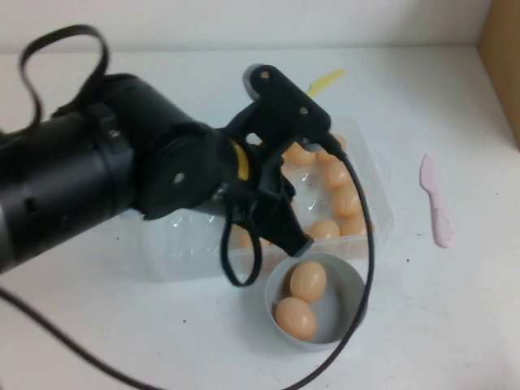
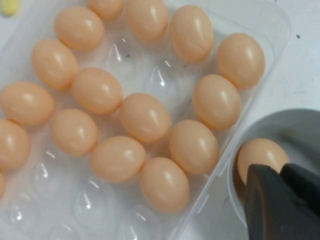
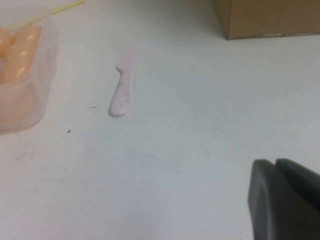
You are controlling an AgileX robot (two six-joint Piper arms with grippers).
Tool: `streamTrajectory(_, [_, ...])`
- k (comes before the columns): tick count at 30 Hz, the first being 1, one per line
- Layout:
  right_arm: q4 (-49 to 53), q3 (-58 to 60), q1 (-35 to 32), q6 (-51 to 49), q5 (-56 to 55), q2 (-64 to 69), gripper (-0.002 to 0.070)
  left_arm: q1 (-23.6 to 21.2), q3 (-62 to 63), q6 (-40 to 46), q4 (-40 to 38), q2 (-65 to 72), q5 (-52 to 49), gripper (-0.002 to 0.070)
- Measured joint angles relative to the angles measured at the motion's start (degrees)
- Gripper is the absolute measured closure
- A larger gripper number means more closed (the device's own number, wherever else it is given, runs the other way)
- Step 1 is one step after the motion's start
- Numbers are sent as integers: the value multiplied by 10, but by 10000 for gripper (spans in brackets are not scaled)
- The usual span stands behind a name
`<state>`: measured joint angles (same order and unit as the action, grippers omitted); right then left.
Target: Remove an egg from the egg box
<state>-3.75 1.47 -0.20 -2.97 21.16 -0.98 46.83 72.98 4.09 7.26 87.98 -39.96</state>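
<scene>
The clear egg box (image 1: pixel 375 188) sits mid-table with several peach-orange eggs (image 1: pixel 345 199) in its dimples. In the left wrist view the egg box (image 2: pixel 278 31) holds many eggs (image 2: pixel 145 117), and some dimples are bare. My left gripper (image 1: pixel 299 242) hangs over the box's near edge, just above the bowl, shut and empty. In the left wrist view the left gripper (image 2: pixel 279 171) is above an egg (image 2: pixel 260 154) lying in the bowl. My right gripper (image 3: pixel 276 162) is shut and empty over bare table, out of the high view.
A round pale blue-grey bowl (image 1: pixel 351 280) holding two eggs (image 1: pixel 308 280) stands in front of the box. A pink plastic knife (image 1: pixel 436 201) lies to the right. A yellow utensil (image 1: pixel 326 81) lies behind the box. A cardboard box (image 1: pixel 500 57) stands at the far right.
</scene>
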Motion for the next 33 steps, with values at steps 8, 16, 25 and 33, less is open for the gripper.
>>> streamTrajectory(8, [0,0,0,0,0,0,694,-24,-178,-34,28,-154,128,674])
streamTrajectory(16, [0,0,0,0,0,0,694,-24,-317,-87,42,-306,264,675])
streamTrajectory(25, [0,0,0,0,0,0,694,-24,-332,-94,43,-423,271,675])
streamTrajectory(33, [0,0,0,0,0,0,694,-24,-332,-96,46,-432,255,675])
